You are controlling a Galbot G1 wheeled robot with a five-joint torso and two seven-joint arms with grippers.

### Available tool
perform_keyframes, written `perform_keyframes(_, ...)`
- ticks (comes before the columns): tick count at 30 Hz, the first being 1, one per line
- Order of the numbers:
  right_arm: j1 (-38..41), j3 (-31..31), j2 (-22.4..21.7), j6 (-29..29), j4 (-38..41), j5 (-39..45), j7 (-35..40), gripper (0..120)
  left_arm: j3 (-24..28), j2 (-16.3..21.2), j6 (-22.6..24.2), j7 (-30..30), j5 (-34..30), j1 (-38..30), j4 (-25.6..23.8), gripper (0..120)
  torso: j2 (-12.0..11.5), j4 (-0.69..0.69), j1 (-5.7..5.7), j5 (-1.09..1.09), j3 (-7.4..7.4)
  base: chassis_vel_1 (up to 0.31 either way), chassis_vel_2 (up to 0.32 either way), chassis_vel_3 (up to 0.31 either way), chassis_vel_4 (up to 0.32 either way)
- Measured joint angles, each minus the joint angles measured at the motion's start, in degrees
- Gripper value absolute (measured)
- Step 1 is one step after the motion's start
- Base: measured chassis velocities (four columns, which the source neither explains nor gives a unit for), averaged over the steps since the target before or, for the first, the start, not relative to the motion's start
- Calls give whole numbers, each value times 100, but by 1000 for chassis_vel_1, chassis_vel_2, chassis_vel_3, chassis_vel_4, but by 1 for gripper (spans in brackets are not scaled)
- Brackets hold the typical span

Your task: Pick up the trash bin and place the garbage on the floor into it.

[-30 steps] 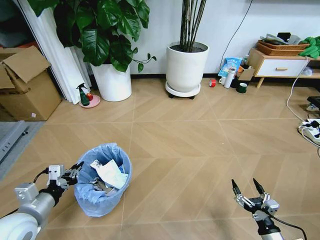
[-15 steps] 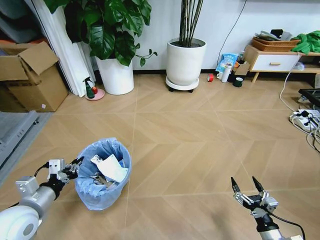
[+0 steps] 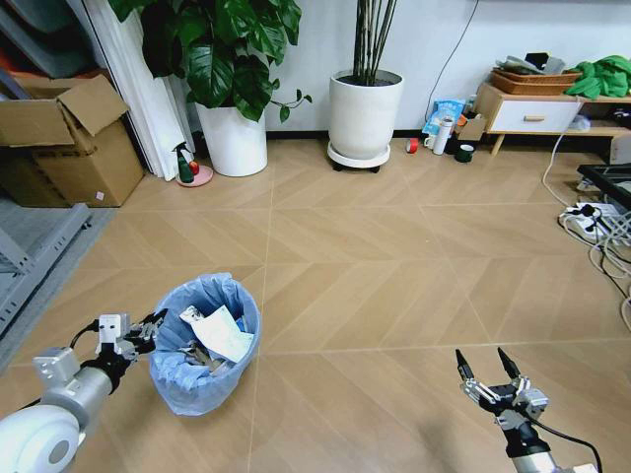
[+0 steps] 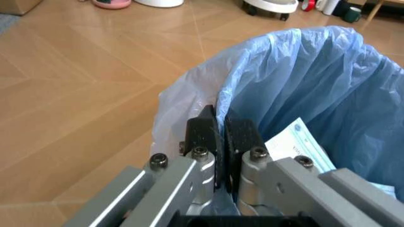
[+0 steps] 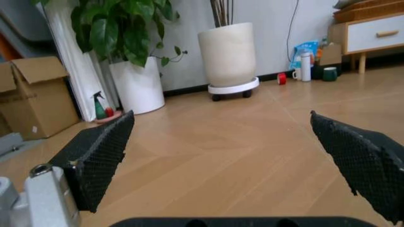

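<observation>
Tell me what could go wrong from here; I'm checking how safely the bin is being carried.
1. The left claw pinches only the trash bin's thin rim and blue liner, so the bag may tear or slip.
2. The garbage sits high inside and could spill if the bin tilts.
3. The power strip cables lie on the floor to the right, a possible snag.

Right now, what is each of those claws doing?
Left gripper: shut on the rim of the small round bin with the crinkled light-blue bag.
Right gripper: open, holding nothing.
</observation>
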Motion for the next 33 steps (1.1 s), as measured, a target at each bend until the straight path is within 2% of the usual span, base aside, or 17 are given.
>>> perform_keyframes(33,-158,119,87,131,175,-56,-184,100,-162,-150,-17,39,100,257,-126,0,0,3,-1,-1,0,133,-129,-132,132)
